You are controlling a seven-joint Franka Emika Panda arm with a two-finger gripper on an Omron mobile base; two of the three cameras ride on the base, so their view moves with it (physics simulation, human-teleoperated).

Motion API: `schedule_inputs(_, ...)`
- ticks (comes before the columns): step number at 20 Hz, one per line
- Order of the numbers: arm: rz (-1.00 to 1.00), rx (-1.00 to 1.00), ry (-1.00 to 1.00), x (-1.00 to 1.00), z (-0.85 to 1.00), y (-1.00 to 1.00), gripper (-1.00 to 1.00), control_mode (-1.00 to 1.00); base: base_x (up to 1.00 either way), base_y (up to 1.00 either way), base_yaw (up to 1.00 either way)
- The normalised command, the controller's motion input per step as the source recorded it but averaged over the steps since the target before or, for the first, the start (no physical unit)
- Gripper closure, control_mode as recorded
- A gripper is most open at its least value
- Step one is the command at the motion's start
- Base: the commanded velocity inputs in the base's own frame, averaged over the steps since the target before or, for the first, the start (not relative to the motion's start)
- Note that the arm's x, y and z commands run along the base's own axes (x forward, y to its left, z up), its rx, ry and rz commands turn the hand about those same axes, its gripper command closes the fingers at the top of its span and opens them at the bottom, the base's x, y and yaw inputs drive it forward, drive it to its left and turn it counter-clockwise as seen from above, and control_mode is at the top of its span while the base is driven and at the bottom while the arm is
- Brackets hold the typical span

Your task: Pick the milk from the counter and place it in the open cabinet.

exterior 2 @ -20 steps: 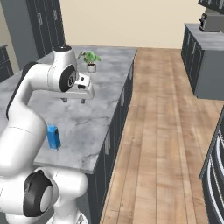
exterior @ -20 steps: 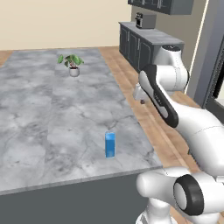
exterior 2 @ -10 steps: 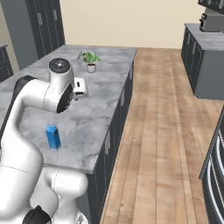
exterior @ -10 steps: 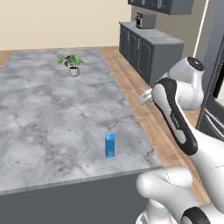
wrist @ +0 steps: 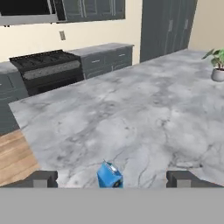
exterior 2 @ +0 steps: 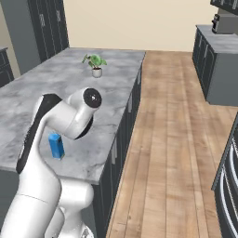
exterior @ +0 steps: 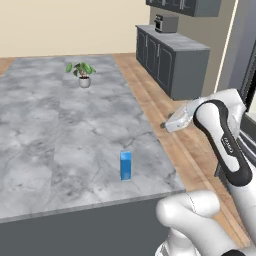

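Note:
The milk (exterior: 125, 165) is a small blue carton standing upright on the grey marbled counter (exterior: 60, 130), close to its front right corner. It also shows in the right base view as the milk (exterior 2: 56, 145), partly behind my arm. My gripper (exterior: 168, 125) hangs above the counter near its right edge, to the right of the carton. In the hand view the gripper (wrist: 113, 179) is open wide, and the milk (wrist: 109, 175) sits low between the two fingertips, farther off on the counter (wrist: 131, 113). Nothing is held. The open cabinet is out of view.
A small potted plant (exterior: 82, 73) stands at the counter's far end. Dark floor cupboards with a coffee machine (exterior: 166, 23) line the right wall. A black stove (wrist: 46, 65) sits beyond the counter. Wooden floor (exterior 2: 176, 139) runs along the counter's right side.
The arm has swung back and to the right, keeping the hand above the counter. The jaws have stayed wide open. The milk has stayed put.

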Motion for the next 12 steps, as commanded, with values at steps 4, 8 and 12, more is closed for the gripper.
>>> schedule_inputs(4,0.34,0.02,-0.11,-0.03,-0.03,0.11,-1.00,-1.00,0.00,0.00,0.00)
schedule_inputs(8,0.23,-0.07,-0.04,0.00,-0.02,0.00,-1.00,-1.00,0.00,0.00,0.00)
schedule_inputs(12,0.16,-0.03,-0.03,-0.11,-0.03,0.00,-1.00,-1.00,0.00,0.00,0.00)
